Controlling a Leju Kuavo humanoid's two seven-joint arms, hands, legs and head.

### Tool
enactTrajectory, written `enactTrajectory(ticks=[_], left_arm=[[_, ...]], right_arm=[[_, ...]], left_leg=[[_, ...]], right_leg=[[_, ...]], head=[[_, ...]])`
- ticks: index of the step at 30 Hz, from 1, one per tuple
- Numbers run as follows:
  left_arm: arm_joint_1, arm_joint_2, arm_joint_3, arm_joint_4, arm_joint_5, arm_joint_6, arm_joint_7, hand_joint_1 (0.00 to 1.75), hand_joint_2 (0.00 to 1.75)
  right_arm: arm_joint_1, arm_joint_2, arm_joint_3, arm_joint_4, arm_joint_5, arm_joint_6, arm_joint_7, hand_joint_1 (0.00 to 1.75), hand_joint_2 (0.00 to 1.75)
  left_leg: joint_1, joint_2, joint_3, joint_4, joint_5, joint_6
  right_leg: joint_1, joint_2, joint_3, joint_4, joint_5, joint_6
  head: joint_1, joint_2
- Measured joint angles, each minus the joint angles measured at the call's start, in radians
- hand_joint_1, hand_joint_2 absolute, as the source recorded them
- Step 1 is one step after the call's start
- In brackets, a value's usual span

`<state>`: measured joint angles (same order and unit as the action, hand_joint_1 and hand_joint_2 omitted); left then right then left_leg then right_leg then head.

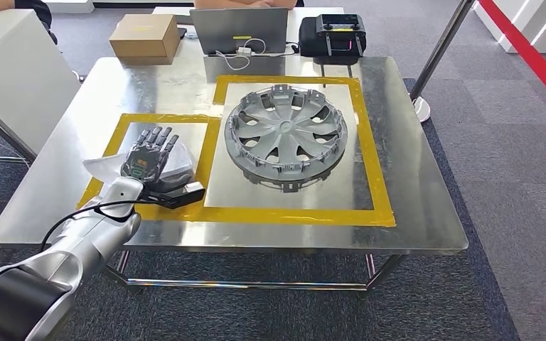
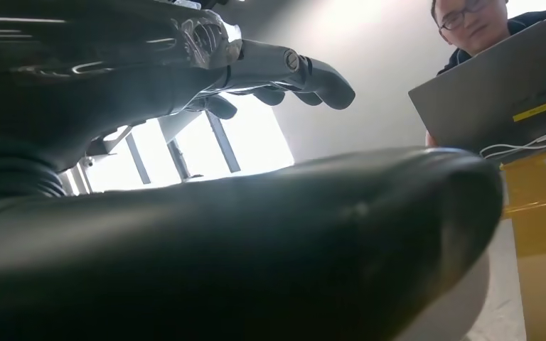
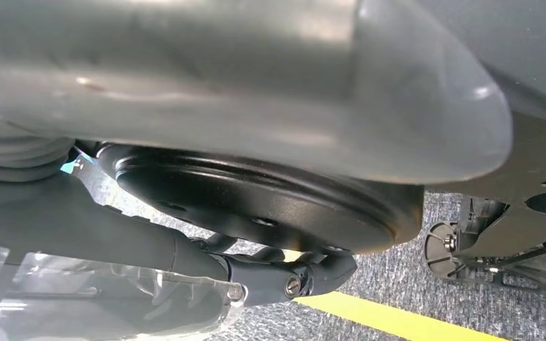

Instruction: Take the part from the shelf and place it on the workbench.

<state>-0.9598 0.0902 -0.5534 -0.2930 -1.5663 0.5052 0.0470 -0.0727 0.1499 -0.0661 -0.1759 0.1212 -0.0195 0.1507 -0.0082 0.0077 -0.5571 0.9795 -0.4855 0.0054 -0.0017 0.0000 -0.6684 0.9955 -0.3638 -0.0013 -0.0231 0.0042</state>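
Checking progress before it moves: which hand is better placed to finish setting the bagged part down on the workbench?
Left. The left hand already lies over the bagged part inside the small yellow square; the right hand hangs near the floor.

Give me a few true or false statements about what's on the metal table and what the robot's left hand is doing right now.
1. The hubcap lies inside the larger yellow-taped rectangle. True.
2. The left hand rests over a clear plastic bag in the smaller taped square. True.
3. The left hand grips the hubcap. False: hand and hubcap are apart.
4. The cardboard box sits on the hubcap. False: it stands at the table's far edge.
5. A laptop stands beyond the hubcap. True.
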Motion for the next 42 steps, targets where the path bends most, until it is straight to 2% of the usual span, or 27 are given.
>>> enactTrajectory(ticks=[6, 8, 10, 12, 13, 14, 15, 17, 18, 19, 22, 23, 24, 25, 27, 28, 29, 30, 31, 33, 34, 35, 36, 38, 39, 40, 42], left_arm=[[-0.004, 0.001, -0.001, -0.001, 0.000, -0.005, -0.002, 0.00, 0.00], [-0.008, -0.001, -0.002, -0.002, 0.000, -0.012, -0.005, 0.00, 0.00], [-0.013, -0.003, -0.003, -0.003, 0.000, -0.020, -0.007, 0.00, 0.00], [-0.013, -0.003, -0.004, -0.004, 0.001, -0.028, -0.008, 0.00, 0.00], [-0.012, -0.004, -0.004, -0.004, 0.001, -0.032, -0.008, 0.00, 0.00], [-0.011, -0.004, -0.005, -0.004, 0.001, -0.035, -0.008, 0.00, 0.00], [-0.010, -0.005, -0.005, -0.004, 0.001, -0.037, -0.008, 0.00, 0.00], [-0.011, -0.004, -0.007, -0.005, 0.001, -0.038, -0.008, 0.00, 0.00], [-0.012, -0.004, -0.007, -0.006, 0.002, -0.038, -0.008, 0.00, 0.00], [-0.014, -0.003, -0.008, -0.007, 0.002, -0.038, -0.008, 0.00, 0.00], [-0.015, -0.004, -0.011, -0.008, 0.002, -0.038, -0.008, 0.00, 0.00], [-0.014, -0.003, -0.012, -0.007, 0.002, -0.039, -0.008, 0.00, 0.00], [-0.014, -0.002, -0.013, -0.007, 0.003, -0.040, -0.008, 0.00, 0.00], [-0.014, -0.001, -0.013, -0.006, 0.003, -0.042, -0.007, 0.00, 0.00], [-0.013, 0.000, -0.014, -0.006, 0.004, -0.044, -0.006, 0.00, 0.00], [-0.011, 0.000, -0.014, -0.006, 0.004, -0.045, -0.005, 0.00, 0.00], [-0.008, 0.000, -0.014, -0.006, 0.004, -0.045, -0.004, 0.00, 0.00], [-0.006, -0.001, -0.014, -0.006, 0.003, -0.045, -0.003, 0.00, 0.00], [-0.005, -0.002, -0.014, -0.007, 0.002, -0.045, -0.003, 0.00, 0.00], [-0.009, -0.006, -0.014, -0.012, 0.001, -0.047, -0.003, 0.00, 0.00], [-0.013, -0.009, -0.014, -0.015, 0.001, -0.049, -0.003, 0.00, 0.00], [-0.017, -0.012, -0.014, -0.019, 0.001, -0.052, -0.003, 0.00, 0.00], [-0.019, -0.014, -0.014, -0.021, 0.001, -0.054, -0.003, 0.00, 0.00], [-0.018, -0.016, -0.014, -0.019, 0.003, -0.057, -0.003, 0.00, 0.00], [-0.015, -0.016, -0.014, -0.018, 0.004, -0.058, -0.003, 0.00, 0.00], [-0.012, -0.016, -0.014, -0.017, 0.005, -0.059, -0.004, 0.00, 0.00], [-0.007, -0.015, -0.013, -0.016, 0.006, -0.059, -0.006, 0.00, 0.00]], right_arm=[[0.001, 0.001, -0.002, 0.000, 0.006, 0.000, 0.000, 0.00, 0.00], [0.002, 0.001, -0.002, 0.000, 0.007, 0.000, 0.000, 0.00, 0.00], [0.000, 0.000, -0.002, 0.000, 0.007, 0.001, 0.000, 0.00, 0.00], [-0.002, -0.001, -0.002, 0.000, 0.007, 0.002, 0.000, 0.00, 0.00], [-0.003, -0.001, -0.002, 0.000, 0.008, 0.003, 0.000, 0.00, 0.00], [-0.003, -0.002, -0.002, 0.000, 0.008, 0.003, 0.000, 0.00, 0.00], [-0.002, -0.003, -0.002, 0.000, 0.009, 0.003, 0.000, 0.00, 0.00], [0.000, -0.006, -0.002, 0.000, 0.010, 0.003, 0.001, 0.00, 0.00], [0.002, -0.007, -0.002, 0.000, 0.010, 0.003, 0.001, 0.00, 0.00], [0.002, -0.006, -0.002, 0.000, 0.010, 0.003, 0.001, 0.00, 0.00], [0.001, -0.005, -0.003, 0.000, 0.010, 0.003, 0.000, 0.00, 0.00], [0.001, -0.004, -0.003, 0.000, 0.010, 0.003, 0.000, 0.00, 0.00], [0.000, -0.003, -0.003, 0.000, 0.010, 0.003, 0.000, 0.00, 0.00], [-0.001, -0.003, -0.003, 0.000, 0.010, 0.003, 0.000, 0.00, 0.00], [-0.003, -0.001, -0.003, 0.000, 0.010, 0.004, -0.001, 0.00, 0.00], [-0.004, -0.001, -0.003, 0.000, 0.010, 0.005, -0.001, 0.00, 0.00], [-0.005, 0.000, -0.003, 0.000, 0.010, 0.007, -0.001, 0.00, 0.00], [-0.005, 0.001, -0.003, 0.000, 0.009, 0.008, -0.001, 0.00, 0.00], [-0.006, 0.002, -0.003, 0.000, 0.007, 0.009, -0.001, 0.00, 0.00], [-0.007, 0.007, -0.003, 0.000, 0.003, 0.009, 0.000, 0.00, 0.00], [-0.008, 0.010, -0.003, 0.000, 0.001, 0.009, 0.000, 0.00, 0.00], [-0.008, 0.011, -0.003, 0.000, -0.001, 0.009, 0.000, 0.00, 0.00], [-0.008, 0.011, -0.003, 0.000, -0.002, 0.008, 0.000, 0.00, 0.00], [-0.006, 0.008, -0.003, 0.000, -0.003, 0.008, 0.001, 0.00, 0.00], [-0.005, 0.008, -0.004, 0.000, -0.002, 0.008, 0.001, 0.00, 0.00], [-0.004, 0.007, -0.004, 0.000, -0.001, 0.008, 0.002, 0.00, 0.00], [-0.005, 0.006, -0.004, 0.000, 0.003, 0.008, 0.004, 0.00, 0.00]], left_leg=[[-0.003, -0.001, -0.003, 0.003, 0.007, 0.010], [0.003, 0.004, -0.003, -0.006, 0.025, 0.018], [0.011, 0.009, -0.012, -0.015, 0.041, 0.025], [0.014, 0.012, -0.030, -0.014, 0.053, 0.025], [0.015, 0.013, -0.040, -0.014, 0.060, 0.022], [0.017, 0.013, -0.050, -0.013, 0.067, 0.017], [0.021, 0.014, -0.060, -0.011, 0.073, 0.011], [0.030, 0.013, -0.083, 0.001, 0.084, -0.003], [0.032, 0.012, -0.093, 0.008, 0.088, -0.011], [0.032, 0.011, -0.101, 0.015, 0.092, -0.019], [0.034, 0.008, -0.112, 0.020, 0.106, -0.038], [0.035, 0.007, -0.117, 0.028, 0.093, -0.042], [0.037, 0.005, -0.126, 0.051, 0.063, -0.044], [0.037, 0.002, -0.140, 0.094, 0.016, -0.046], [0.034, -0.002, -0.173, 0.225, -0.086, -0.046], [0.032, -0.003, -0.181, 0.285, -0.113, -0.044], [0.028, -0.003, -0.177, 0.321, -0.117, -0.039], [0.023, -0.004, -0.157, 0.324, -0.103, -0.029], [0.015, -0.005, -0.119, 0.294, -0.083, -0.015], [-0.011, -0.010, 0.002, 0.159, -0.075, 0.024], [-0.022, -0.009, 0.057, 0.090, -0.087, 0.036], [-0.031, -0.009, 0.093, 0.039, -0.100, 0.043], [-0.035, -0.006, 0.109, 0.009, -0.105, 0.043], [-0.031, 0.000, 0.096, -0.005, -0.082, 0.042], [-0.027, 0.003, 0.085, -0.008, -0.067, 0.044], [-0.021, 0.006, 0.072, -0.011, -0.050, 0.045], [-0.015, 0.009, 0.039, -0.010, -0.020, 0.046]], right_leg=[[-0.004, 0.000, 0.001, -0.004, 0.011, 0.011], [-0.003, 0.002, -0.005, 0.008, -0.006, 0.017], [-0.003, 0.003, -0.033, 0.090, -0.083, 0.025], [-0.007, 0.003, -0.070, 0.231, -0.175, 0.034], [-0.009, 0.003, -0.076, 0.282, -0.201, 0.038], [-0.011, 0.003, -0.064, 0.296, -0.208, 0.042], [-0.015, 0.003, -0.031, 0.266, -0.198, 0.046], [-0.024, 0.003, 0.068, 0.128, -0.168, 0.056], [-0.026, 0.006, 0.102, 0.076, -0.155, 0.054], [-0.027, 0.010, 0.119, 0.044, -0.151, 0.050], [-0.025, 0.017, 0.103, 0.048, -0.144, 0.016], [-0.024, 0.017, 0.095, 0.050, -0.137, 0.005], [-0.023, 0.016, 0.085, 0.050, -0.127, -0.005], [-0.022, 0.015, 0.072, 0.050, -0.116, -0.014], [-0.015, 0.015, 0.044, 0.050, -0.093, -0.024], [-0.010, 0.015, 0.029, 0.050, -0.081, -0.028], [-0.004, 0.015, 0.014, 0.050, -0.069, -0.030], [0.002, 0.015, -0.002, 0.051, -0.056, -0.033], [0.008, 0.015, -0.018, 0.051, -0.043, -0.034], [0.018, 0.015, -0.040, 0.051, -0.020, -0.037], [0.021, 0.015, -0.045, 0.050, -0.009, -0.035], [0.022, 0.013, -0.048, 0.046, 0.003, -0.033], [0.023, 0.012, -0.049, 0.041, 0.016, -0.029], [0.023, 0.012, -0.054, 0.033, 0.027, -0.021], [0.024, 0.013, -0.062, 0.045, 0.005, -0.016], [0.023, 0.013, -0.074, 0.077, -0.039, -0.009], [0.016, 0.011, -0.100, 0.195, -0.151, 0.006]], head=[[0.000, 0.000], [0.001, 0.000], [0.003, 0.000], [0.005, 0.000], [0.005, 0.000], [0.005, 0.000], [0.004, 0.000], [0.006, 0.000], [0.006, 0.000], [0.006, 0.000], [0.005, 0.000], [0.004, 0.000], [0.004, 0.000], [0.003, 0.000], [0.003, 0.000], [0.002, 0.000], [0.002, 0.000], [0.002, 0.000], [0.002, 0.000], [0.003, 0.000], [0.004, 0.000], [0.004, 0.000], [0.005, 0.000], [0.005, 0.000], [0.006, 0.000], [0.007, 0.000], [0.010, 0.000]])
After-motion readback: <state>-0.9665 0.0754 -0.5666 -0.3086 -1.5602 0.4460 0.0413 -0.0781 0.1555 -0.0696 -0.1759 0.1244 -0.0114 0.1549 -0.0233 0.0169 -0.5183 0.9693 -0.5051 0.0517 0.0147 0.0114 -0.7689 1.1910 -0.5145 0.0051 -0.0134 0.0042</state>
